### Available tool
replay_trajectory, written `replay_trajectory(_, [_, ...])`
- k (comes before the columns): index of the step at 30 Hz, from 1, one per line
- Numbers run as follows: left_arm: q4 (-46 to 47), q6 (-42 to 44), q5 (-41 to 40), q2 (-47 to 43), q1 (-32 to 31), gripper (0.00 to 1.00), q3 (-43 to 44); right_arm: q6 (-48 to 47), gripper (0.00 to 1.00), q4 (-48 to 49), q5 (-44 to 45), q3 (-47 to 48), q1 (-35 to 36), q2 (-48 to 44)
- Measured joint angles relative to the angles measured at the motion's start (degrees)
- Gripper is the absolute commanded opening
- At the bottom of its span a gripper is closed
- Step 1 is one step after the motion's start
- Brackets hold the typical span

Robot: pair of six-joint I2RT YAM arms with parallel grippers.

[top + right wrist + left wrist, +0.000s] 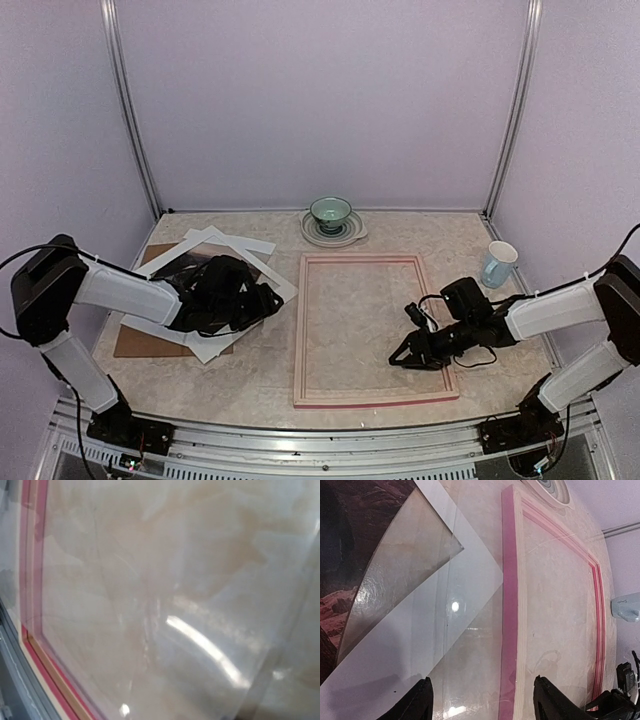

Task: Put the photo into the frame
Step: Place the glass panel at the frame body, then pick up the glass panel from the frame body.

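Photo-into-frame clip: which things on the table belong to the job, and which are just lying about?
Belongs to the job:
photo
pink frame
white mat
brown backing board
clear sheet

Just lying about:
green cup on its saucer
pale mug

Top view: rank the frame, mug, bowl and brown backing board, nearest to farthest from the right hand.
1. Frame: the right hand is over its near-right part.
2. Mug: behind the hand, at right.
3. Bowl: far centre, on a saucer.
4. Brown backing board: far left, under the white mat.
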Motion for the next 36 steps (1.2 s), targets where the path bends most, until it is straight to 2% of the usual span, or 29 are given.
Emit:
replay_trajectory(16, [-5.53, 0.17, -1.77, 2.03, 0.0, 0.52, 1.09, 1.84, 0.56, 4.17, 0.9, 1.86, 0.0, 3.28])
replay_trajectory(23, [-8.72, 1.18, -3.08, 4.24, -0.02, 0.5, 3.65, 2.16, 0.58, 4.42, 1.6, 1.97, -0.02, 3.3])
replay_trajectory(36, [-9.03, 2.14, -3.67, 6.47, -0.33, 0.49, 5.95, 3.76, 0.62, 6.03, 2.16, 2.89, -1.64, 4.35])
